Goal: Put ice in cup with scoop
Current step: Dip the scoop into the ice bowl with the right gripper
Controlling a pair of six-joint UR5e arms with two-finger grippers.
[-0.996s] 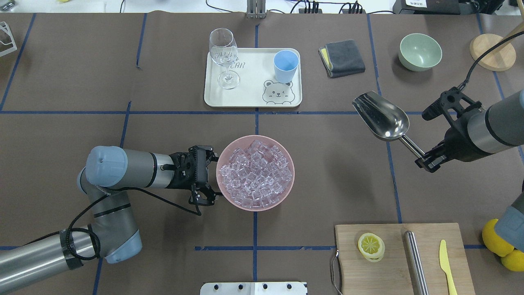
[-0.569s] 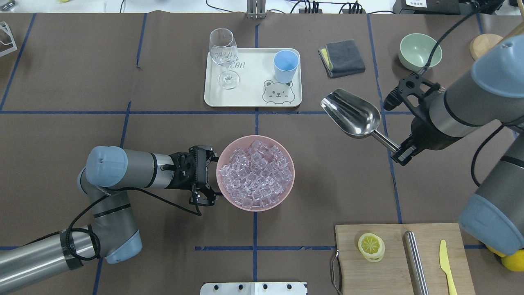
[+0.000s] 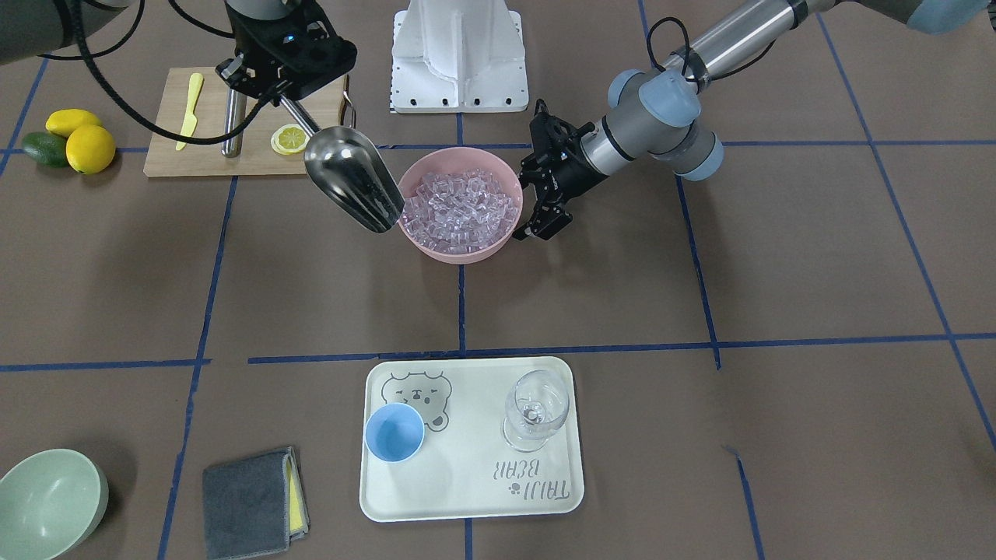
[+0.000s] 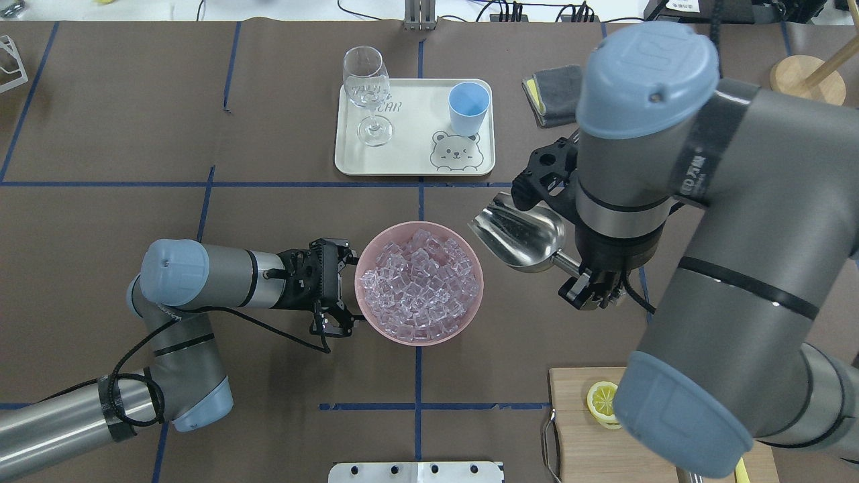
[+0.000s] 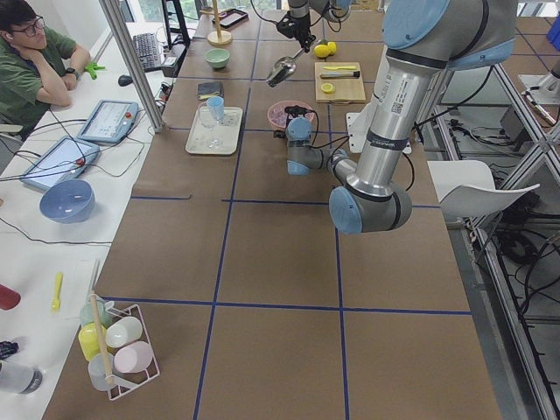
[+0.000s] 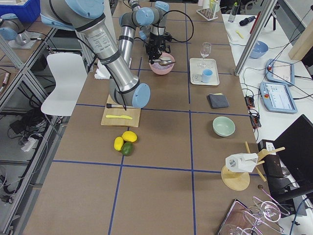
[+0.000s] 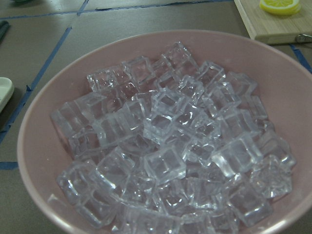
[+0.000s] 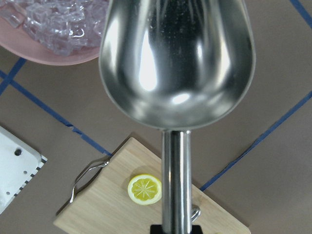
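The ice [image 4: 419,285] fills a pink bowl [image 4: 470,312] at the table's middle; it also fills the left wrist view [image 7: 170,141]. The light-blue cup [image 4: 468,107] stands upright on a cream tray [image 4: 402,164], apart from both arms. My right gripper [image 4: 589,292] is shut on the thin handle of the steel scoop [image 4: 520,236]. The scoop's pan is empty and hangs just right of the bowl's rim, mouth toward the bowl [image 8: 178,58]. My left gripper [image 4: 346,292] is open against the bowl's left side, one finger on each side of the rim's curve.
A stemmed glass [image 4: 368,94] shares the tray. A grey cloth [image 4: 547,90] lies behind my right arm. A cutting board [image 3: 241,124] holds a lemon slice [image 3: 289,138], a steel cylinder and a yellow knife. A pale-green bowl [image 3: 47,502] and lemons [image 3: 89,148] sit far right.
My right arm has swung left with the scoop, bringing the pan from the table's right side to just beside the bowl's right rim. My left arm has not moved.
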